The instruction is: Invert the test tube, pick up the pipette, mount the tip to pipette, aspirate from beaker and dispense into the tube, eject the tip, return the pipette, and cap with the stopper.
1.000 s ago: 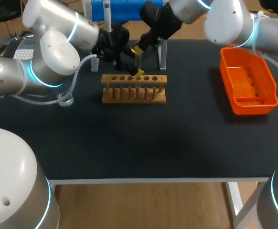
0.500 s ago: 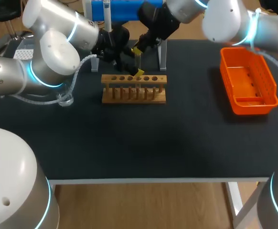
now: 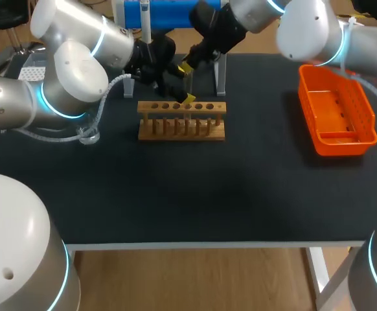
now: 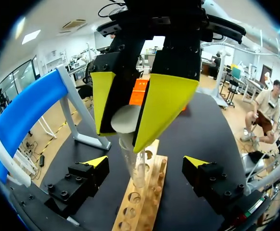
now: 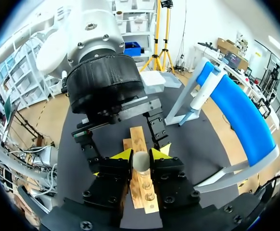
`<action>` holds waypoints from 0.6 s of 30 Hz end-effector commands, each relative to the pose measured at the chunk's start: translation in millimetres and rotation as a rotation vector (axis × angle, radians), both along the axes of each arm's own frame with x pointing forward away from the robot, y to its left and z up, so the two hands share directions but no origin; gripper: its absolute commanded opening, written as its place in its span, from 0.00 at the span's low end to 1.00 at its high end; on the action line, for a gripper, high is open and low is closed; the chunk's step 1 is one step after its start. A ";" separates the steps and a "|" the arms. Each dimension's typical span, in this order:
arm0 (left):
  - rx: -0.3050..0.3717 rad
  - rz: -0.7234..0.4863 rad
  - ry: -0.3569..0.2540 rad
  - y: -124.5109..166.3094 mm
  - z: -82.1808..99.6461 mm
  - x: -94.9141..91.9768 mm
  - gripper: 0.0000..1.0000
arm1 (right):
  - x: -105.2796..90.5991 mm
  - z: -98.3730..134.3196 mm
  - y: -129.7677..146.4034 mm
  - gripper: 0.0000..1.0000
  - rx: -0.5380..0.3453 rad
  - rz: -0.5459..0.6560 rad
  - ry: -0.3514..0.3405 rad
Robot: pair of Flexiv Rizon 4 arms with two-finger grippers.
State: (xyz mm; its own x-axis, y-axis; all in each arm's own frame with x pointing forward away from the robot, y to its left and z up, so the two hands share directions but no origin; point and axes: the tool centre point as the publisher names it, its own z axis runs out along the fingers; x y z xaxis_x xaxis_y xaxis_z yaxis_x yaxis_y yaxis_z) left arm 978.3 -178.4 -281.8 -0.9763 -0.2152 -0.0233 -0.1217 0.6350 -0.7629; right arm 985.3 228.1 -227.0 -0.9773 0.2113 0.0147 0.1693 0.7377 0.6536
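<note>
L arm (image 3: 65, 71) comes in over the tabletop's left edge and R arm (image 3: 305, 29) over its far right corner, wrists meeting near mid far edge. R gripper (image 5: 141, 155) points down, fingers (image 5: 123, 155) clamped on the test tube (image 5: 141, 161) from two sides. L gripper (image 4: 146, 163) faces it w/ fingers spread wide, clear of the tube.

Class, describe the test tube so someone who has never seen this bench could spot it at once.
On the black table, find the wooden rack near the far edge. Just above it, the right gripper holds a clear test tube between its yellow fingers. Nothing else there is transparent and slender; the tube's lower end stands in one of the rack's holes, and the other visible holes are empty.
</note>
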 end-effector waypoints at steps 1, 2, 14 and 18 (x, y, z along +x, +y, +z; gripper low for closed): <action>0.003 -0.002 0.004 -0.1 0.7 0.5 1.00 | 0.2 0.2 -0.3 0.00 -0.015 -0.001 -0.003; 0.003 -0.002 0.004 -0.1 0.7 0.5 1.00 | 0.2 0.0 -0.2 0.00 -0.016 0.000 -0.004; 0.003 -0.002 0.004 -0.1 0.7 0.5 1.00 | 1.7 2.6 -2.9 0.00 0.011 -0.014 -0.005; 0.003 -0.002 0.004 -0.1 0.7 0.5 1.00 | 1.9 2.8 -4.0 0.00 0.015 -0.018 -0.004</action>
State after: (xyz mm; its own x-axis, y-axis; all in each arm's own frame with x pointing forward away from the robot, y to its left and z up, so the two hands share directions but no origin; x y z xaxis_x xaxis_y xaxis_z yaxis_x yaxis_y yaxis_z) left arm 978.3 -178.4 -281.8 -0.9763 -0.2152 -0.0233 -0.1217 0.6349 -0.7629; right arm 988.2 226.4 -224.4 -0.9732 0.2294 0.0150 0.1814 0.7259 0.6634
